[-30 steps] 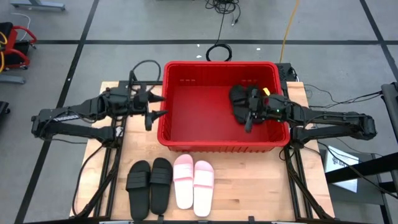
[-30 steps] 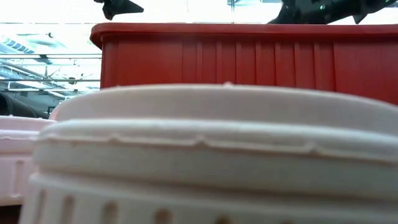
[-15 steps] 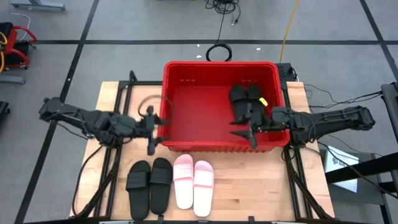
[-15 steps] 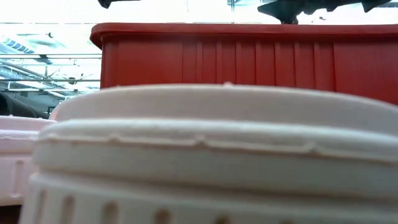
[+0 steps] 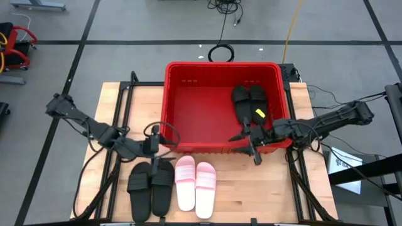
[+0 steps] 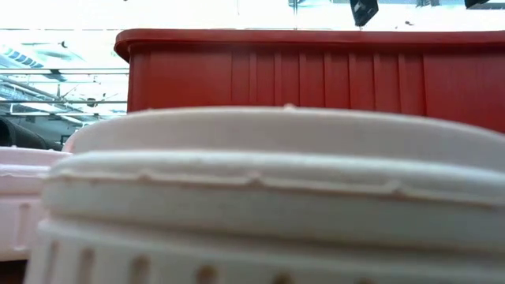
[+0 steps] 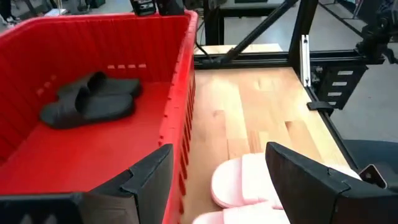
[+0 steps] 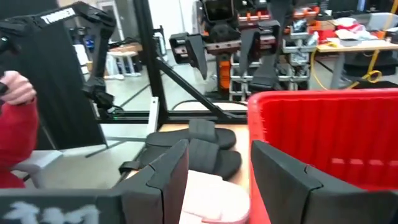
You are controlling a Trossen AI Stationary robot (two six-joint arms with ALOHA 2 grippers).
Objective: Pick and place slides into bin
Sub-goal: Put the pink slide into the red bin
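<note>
The red bin (image 5: 188,107) stands at the table's far middle. Two black slides (image 5: 248,103) lie side by side on its floor at the right, soles down; they also show in the left wrist view (image 7: 87,99). Two more black slides (image 5: 151,185) and two pale pink slides (image 5: 196,182) lie in a row on the table in front of the bin. My left gripper (image 5: 161,148) is open and empty by the bin's near left corner, just beyond the black pair on the table. My right gripper (image 5: 246,145) is open and empty over the bin's near wall, right of middle.
Bare wood lies left and right of the row of slides. In the low view a pink slide (image 6: 268,197) fills the foreground before the bin's ribbed wall (image 6: 316,79). A person's red sleeve (image 8: 15,143) shows beyond the table in the right wrist view.
My left gripper has gone from beside the bin's left rim toward the table's near edge, to the bin's near left corner. My right gripper has drawn back from over the black pair in the bin to the bin's near wall. That pair lies where it was.
</note>
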